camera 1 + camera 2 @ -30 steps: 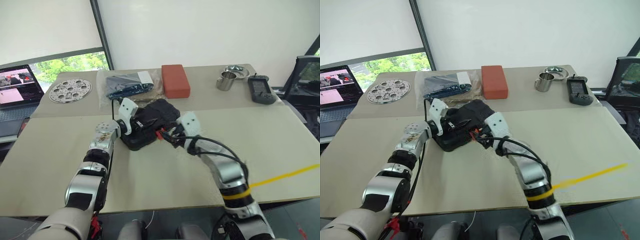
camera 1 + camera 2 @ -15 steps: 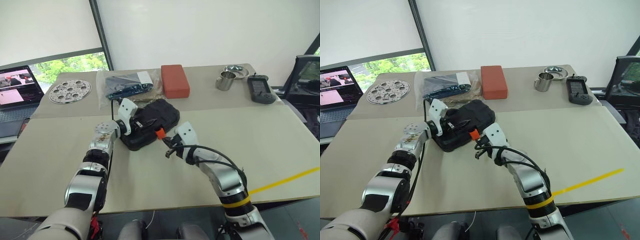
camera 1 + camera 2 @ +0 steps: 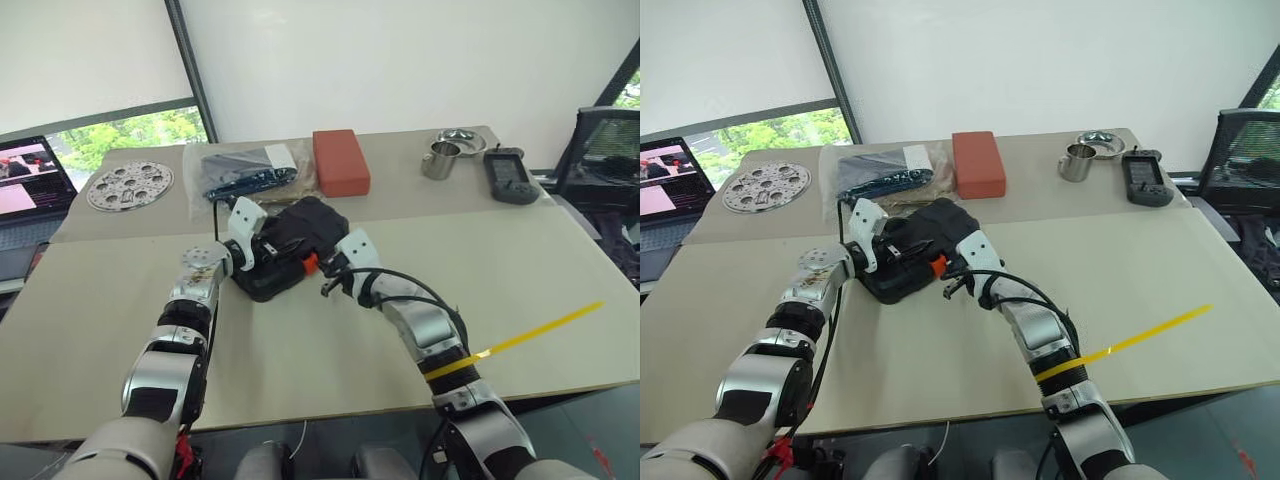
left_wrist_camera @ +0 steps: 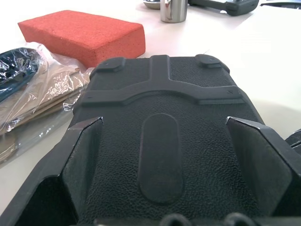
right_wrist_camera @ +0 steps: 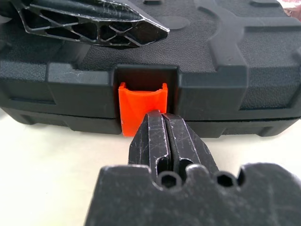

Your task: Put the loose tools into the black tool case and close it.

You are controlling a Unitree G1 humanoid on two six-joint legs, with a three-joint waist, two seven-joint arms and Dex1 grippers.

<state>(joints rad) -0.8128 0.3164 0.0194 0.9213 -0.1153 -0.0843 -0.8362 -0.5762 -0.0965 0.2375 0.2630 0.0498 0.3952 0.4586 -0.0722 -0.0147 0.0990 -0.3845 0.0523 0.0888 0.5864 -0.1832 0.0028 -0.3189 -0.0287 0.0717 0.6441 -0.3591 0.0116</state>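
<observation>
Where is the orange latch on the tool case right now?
The orange latch sits mid-front edge of the closed black tool case, facing the robot, with the right gripper, jaws shut, right at it.

arms: silver-black segments | right forearm: yellow band, black cables | fingers: black

A black tool case [image 3: 293, 246] of textured plastic with rounded corners lies flat on the beige counter [image 3: 330, 350], its lid down over the base. Raised ribs and an oval boss mark the lid. An orange latch [image 5: 142, 106] sits in a notch at the middle of its front edge, over the seam between lid and base.
</observation>
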